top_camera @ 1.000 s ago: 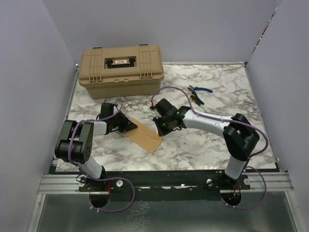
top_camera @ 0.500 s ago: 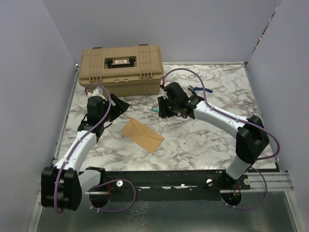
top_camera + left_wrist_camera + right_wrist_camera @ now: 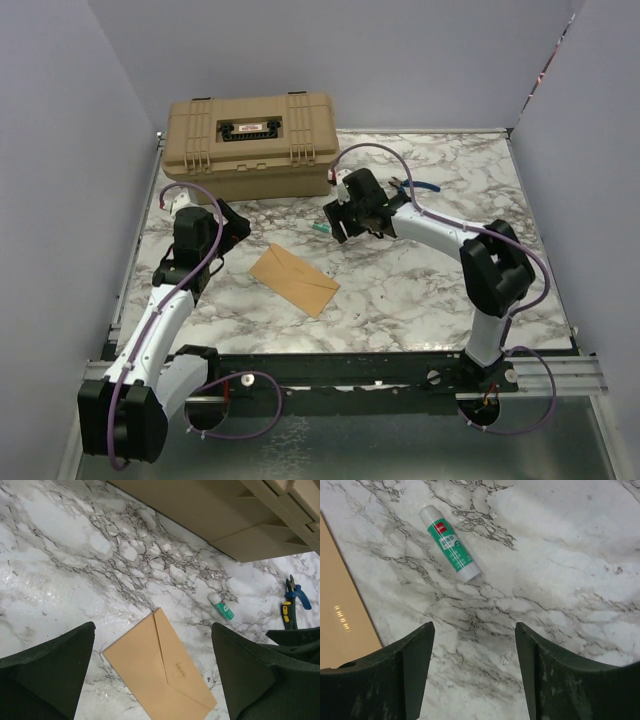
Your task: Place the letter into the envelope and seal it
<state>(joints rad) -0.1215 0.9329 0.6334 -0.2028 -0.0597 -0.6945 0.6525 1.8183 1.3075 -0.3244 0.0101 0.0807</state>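
The orange-brown envelope (image 3: 294,279) lies flat on the marble table with its pointed flap folded down; it also shows in the left wrist view (image 3: 160,672) and at the left edge of the right wrist view (image 3: 340,625). The letter is hidden in every view. My left gripper (image 3: 232,226) (image 3: 152,626) hangs open above and to the left of the envelope, holding nothing. My right gripper (image 3: 340,222) (image 3: 474,625) stands open over bare marble, up and to the right of the envelope, near a glue stick.
A green and white glue stick (image 3: 320,229) (image 3: 450,543) lies between the envelope and the tan case (image 3: 250,145). Blue-handled pliers (image 3: 413,186) lie at the back right. Grey walls close in the table on three sides.
Both grippers have opened and moved off the envelope. The left arm drew back to the left, the right arm moved back towards the case. The envelope stays where it was.
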